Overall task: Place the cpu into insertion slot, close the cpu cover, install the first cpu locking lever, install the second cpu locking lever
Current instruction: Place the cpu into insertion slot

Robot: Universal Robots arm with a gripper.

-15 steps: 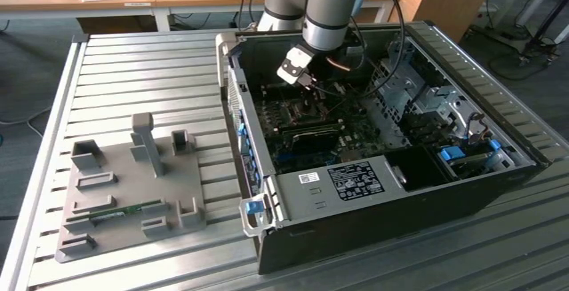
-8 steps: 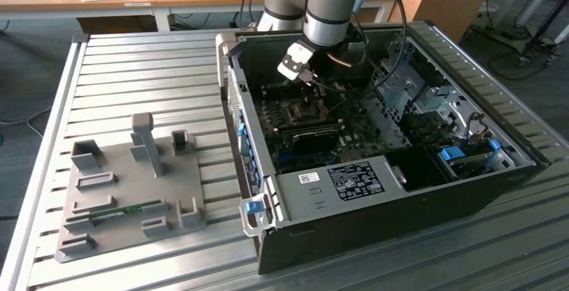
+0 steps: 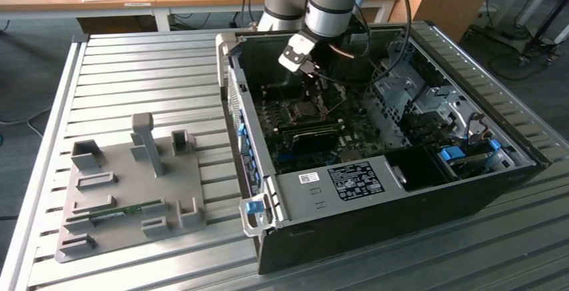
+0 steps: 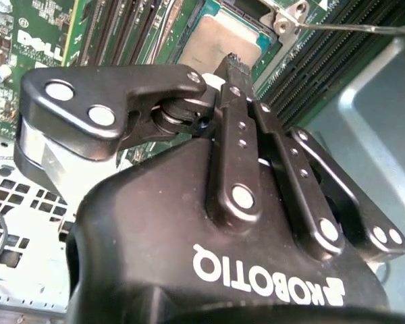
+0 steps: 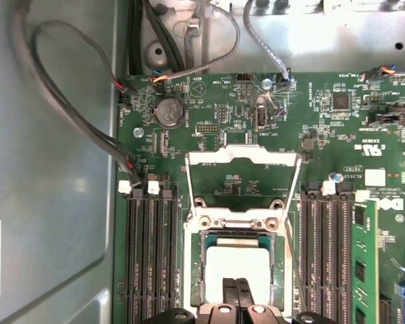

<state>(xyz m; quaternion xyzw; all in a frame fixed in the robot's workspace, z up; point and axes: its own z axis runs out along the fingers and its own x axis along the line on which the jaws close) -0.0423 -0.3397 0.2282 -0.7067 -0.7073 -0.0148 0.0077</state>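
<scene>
The cpu (image 5: 235,264), a silvery square chip, lies flat in the insertion slot (image 5: 204,270) on the green motherboard; it also shows in the second wrist view (image 4: 212,40). My gripper (image 5: 237,290) has its black fingertips together right over the chip's middle, and nothing shows between them. In the second wrist view the gripper (image 4: 233,64) points down at the chip. The cpu cover (image 5: 243,155), a thin metal frame, stands swung open beyond the slot, board visible through its window. Thin wire levers (image 5: 294,202) run along the cover's sides. In the exterior view the gripper (image 3: 313,96) reaches into the case above the slot (image 3: 307,110).
Memory slots (image 5: 152,256) flank the slot, with a green memory module (image 5: 364,263) on one side. Cables (image 5: 74,115) run along the grey case wall. The open computer case (image 3: 374,171) lies on a slatted metal table (image 3: 133,84) beside a grey fixture plate (image 3: 133,191).
</scene>
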